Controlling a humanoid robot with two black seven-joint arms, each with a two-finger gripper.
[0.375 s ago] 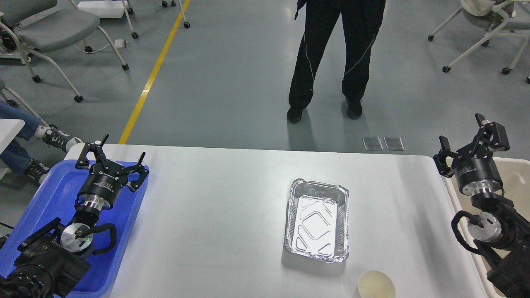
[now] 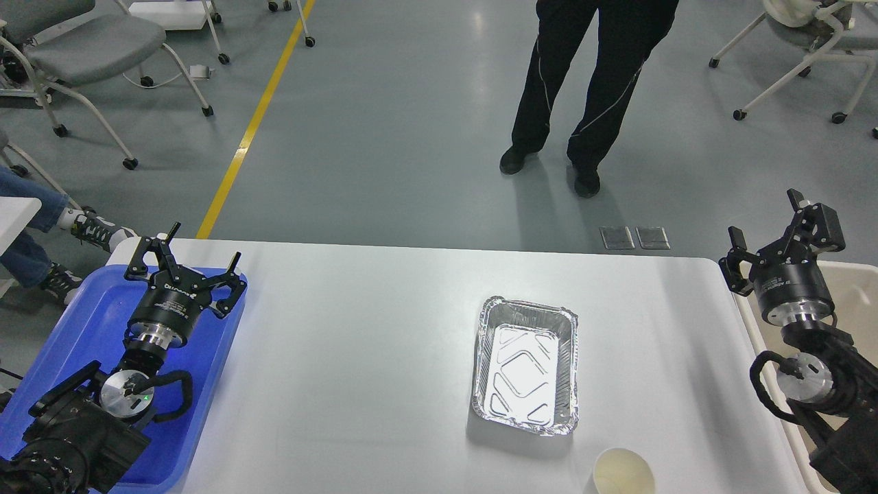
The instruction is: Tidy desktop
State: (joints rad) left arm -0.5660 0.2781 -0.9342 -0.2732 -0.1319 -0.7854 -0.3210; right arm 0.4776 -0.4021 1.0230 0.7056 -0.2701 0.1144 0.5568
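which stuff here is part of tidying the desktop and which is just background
Part of the job:
desktop
foil tray
paper cup
blue plastic tray
beige bin
left gripper, open
right gripper, open

Just around:
standing person
office chairs
yellow floor line

On your white surface (image 2: 357,343) a foil tray (image 2: 526,365) lies right of centre, and a paper cup (image 2: 623,472) stands near it at the front edge. Your left end effector (image 2: 186,264) hangs above the blue plastic tray (image 2: 82,322) at the surface's left end, fingers spread. Your right end effector (image 2: 774,226) sits with fingers apart over the beige bin (image 2: 857,295). A person's legs (image 2: 583,89) stand on the floor beyond.
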